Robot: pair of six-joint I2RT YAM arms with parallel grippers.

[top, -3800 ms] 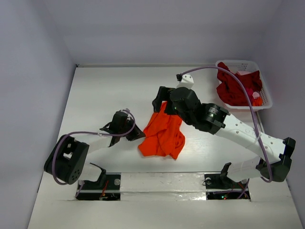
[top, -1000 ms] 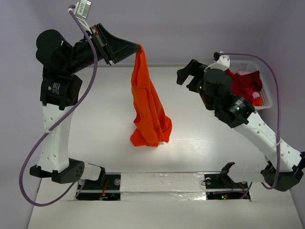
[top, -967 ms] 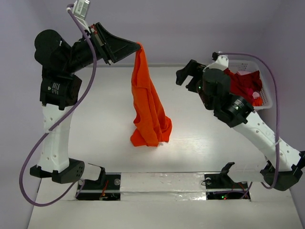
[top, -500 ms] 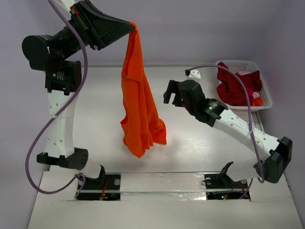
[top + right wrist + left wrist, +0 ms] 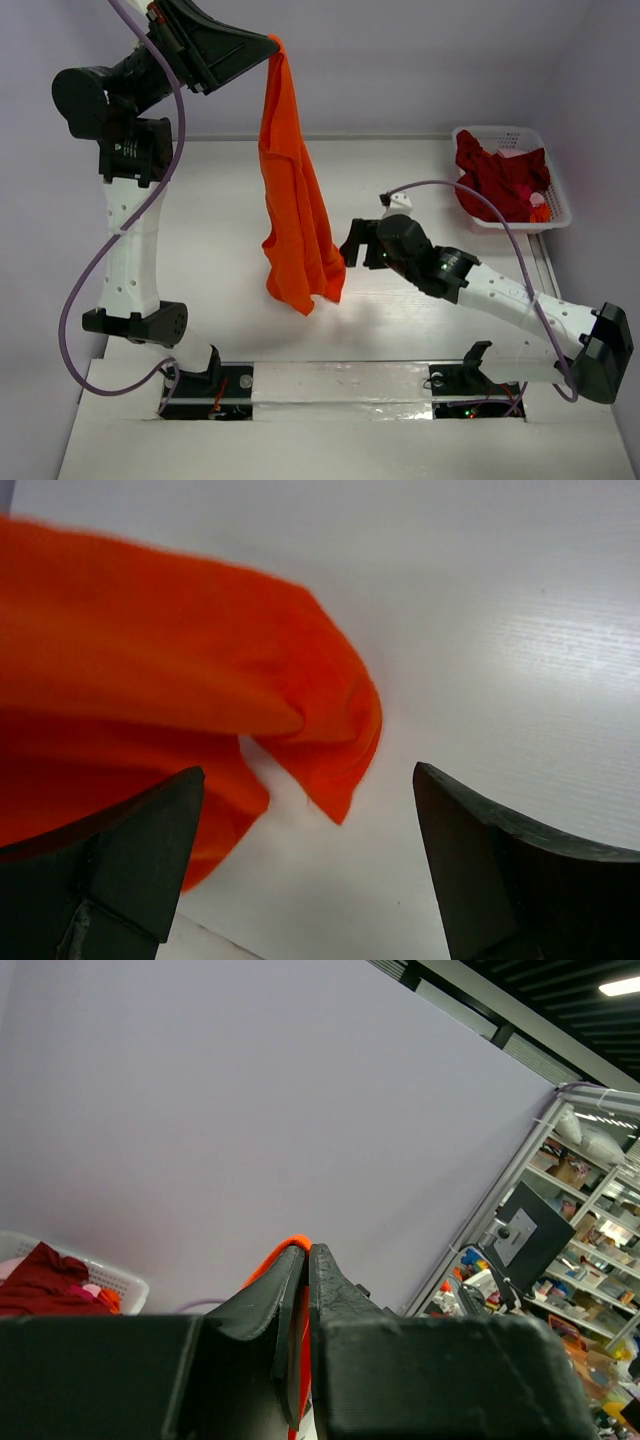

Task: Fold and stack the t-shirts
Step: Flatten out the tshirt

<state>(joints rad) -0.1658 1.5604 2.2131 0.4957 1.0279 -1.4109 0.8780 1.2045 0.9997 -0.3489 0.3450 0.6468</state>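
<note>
High at the left, the left tool (image 5: 271, 44) was clamped shut on the top end of the orange t-shirt (image 5: 295, 220). The shirt hung over the counter (image 5: 220, 200) with its long axis vertical and its lowest corner pointing down. Just right of its lower hem, the right tool (image 5: 349, 247) gaped wide, gripping nothing. Far right, the crimson t-shirt (image 5: 495, 180) lay bunched in the white basket (image 5: 500, 130). Two tools, one basket.

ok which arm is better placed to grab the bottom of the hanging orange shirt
Right, I'd say. The right gripper is open and low, beside the dangling lower end of the orange shirt. The left gripper is shut on the shirt's top edge, holding it up, so it is busy.
</note>
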